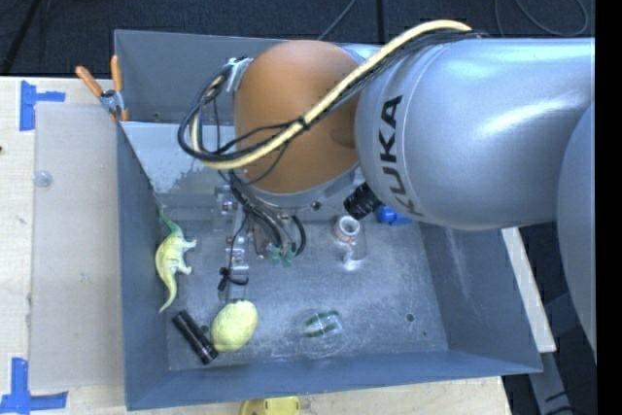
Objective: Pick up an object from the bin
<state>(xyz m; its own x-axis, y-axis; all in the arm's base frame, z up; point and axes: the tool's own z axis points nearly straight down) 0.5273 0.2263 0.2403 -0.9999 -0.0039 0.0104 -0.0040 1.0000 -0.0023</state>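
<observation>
My gripper (pixel 233 273) hangs low over the left half of the bin floor, with nothing seen in it. Just below it lies a yellow-green lemon-shaped ball (pixel 234 325), and a black cylinder (pixel 193 337) rests against the ball's left side. A yellow-green toy dinosaur (pixel 172 259) lies to the gripper's left, near the bin's left wall. To the right of the gripper stands a small clear bottle with a white top (pixel 348 239).
A clear, glassy thing (pixel 321 324) lies near the front wall, right of the ball. A small blue thing (pixel 391 215) peeks out from under the arm. The arm and its orange cover hide the back of the bin.
</observation>
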